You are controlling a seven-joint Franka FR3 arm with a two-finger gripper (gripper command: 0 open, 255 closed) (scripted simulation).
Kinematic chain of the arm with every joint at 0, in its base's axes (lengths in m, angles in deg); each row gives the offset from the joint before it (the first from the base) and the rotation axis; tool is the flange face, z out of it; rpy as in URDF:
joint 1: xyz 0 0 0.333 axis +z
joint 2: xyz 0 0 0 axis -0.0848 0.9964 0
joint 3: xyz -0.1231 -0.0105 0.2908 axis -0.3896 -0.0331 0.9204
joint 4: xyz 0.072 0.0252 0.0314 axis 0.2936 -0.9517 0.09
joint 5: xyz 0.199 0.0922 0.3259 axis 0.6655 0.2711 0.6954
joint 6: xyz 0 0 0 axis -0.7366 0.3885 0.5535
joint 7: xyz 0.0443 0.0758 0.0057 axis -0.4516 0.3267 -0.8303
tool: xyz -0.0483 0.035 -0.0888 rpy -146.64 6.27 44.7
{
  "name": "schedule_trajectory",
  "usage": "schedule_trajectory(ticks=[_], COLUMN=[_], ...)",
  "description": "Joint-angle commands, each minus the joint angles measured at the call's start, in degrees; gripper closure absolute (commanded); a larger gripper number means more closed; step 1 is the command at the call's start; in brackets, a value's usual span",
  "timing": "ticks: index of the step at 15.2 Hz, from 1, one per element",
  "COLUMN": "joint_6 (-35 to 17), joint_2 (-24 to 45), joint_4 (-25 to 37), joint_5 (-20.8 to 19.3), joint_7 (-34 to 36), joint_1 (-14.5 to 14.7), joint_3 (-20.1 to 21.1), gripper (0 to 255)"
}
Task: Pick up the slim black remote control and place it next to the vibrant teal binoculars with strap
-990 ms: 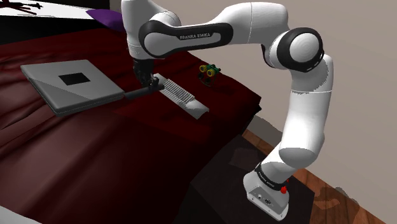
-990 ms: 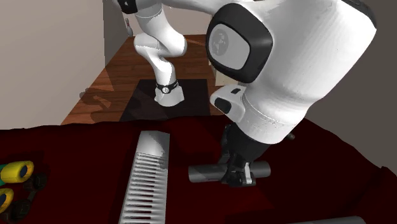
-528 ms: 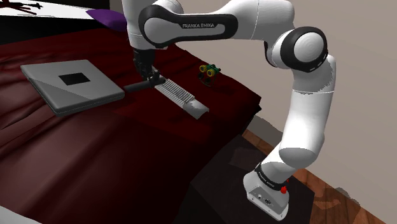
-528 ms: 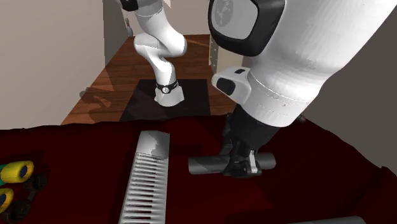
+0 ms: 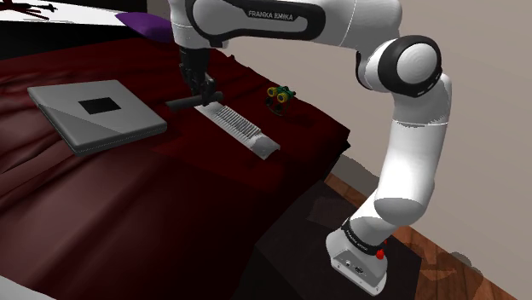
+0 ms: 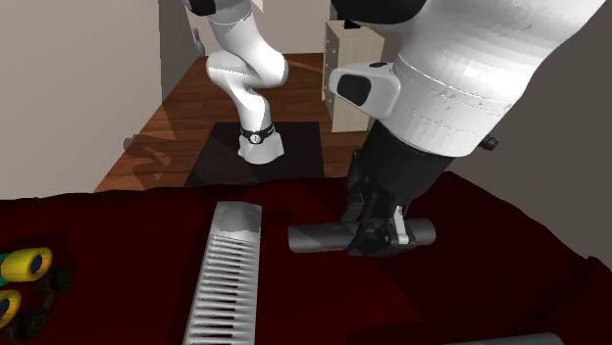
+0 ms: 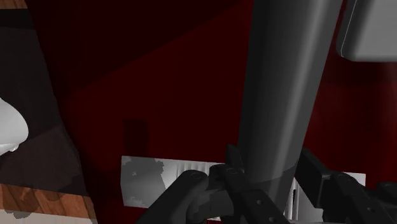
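Observation:
The slim remote [image 5: 182, 104] is a dark grey bar, held level above the dark red bed [image 5: 128, 196]. My gripper [image 5: 205, 95] is shut around the remote's middle. In the second exterior view the remote [image 6: 319, 236] sticks out on both sides of the gripper [image 6: 378, 235] and hangs above the cover. The wrist view has the remote [image 7: 289, 89] running away from the gripper [image 7: 267, 181], clasped between the fingers. The small binoculars [image 5: 279, 94], with yellow-green lenses, stand near the bed's far edge; they also show at the second exterior view's left edge [image 6: 20, 279].
A grey ribbed slab [image 5: 239, 128] lies on the bed between the remote and the binoculars, just under the gripper. A closed grey laptop [image 5: 94, 115] lies toward the shoulder view's left. A purple cushion [image 5: 141, 21] is at the back. The stand [image 5: 358, 256] is on the floor.
The gripper has risen with the remote, lifting it off the bed cover and carrying it slightly toward the back of the bed. The ribbed slab, laptop and binoculars have not moved.

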Motion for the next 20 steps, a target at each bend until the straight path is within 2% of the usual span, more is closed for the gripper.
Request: schedule_trajectory(ticks=[1, 9, 14, 20], joint_6=[1.7, 7.3, 4.0, 1.1], joint_2=[0.1, 0.7, -3.0, -5.4], joint_4=[1.8, 8.4, 3.2, 0.2], joint_5=[0.0, -0.3, 1.4, 2.4], joint_7=[-0.4, -1.6, -7.5, -14.7], joint_1=[0.4, 2.1, -4.8, -11.5], joint_3=[0.0, 0.0, -0.8, -2.5], gripper=[255, 255, 255, 255])
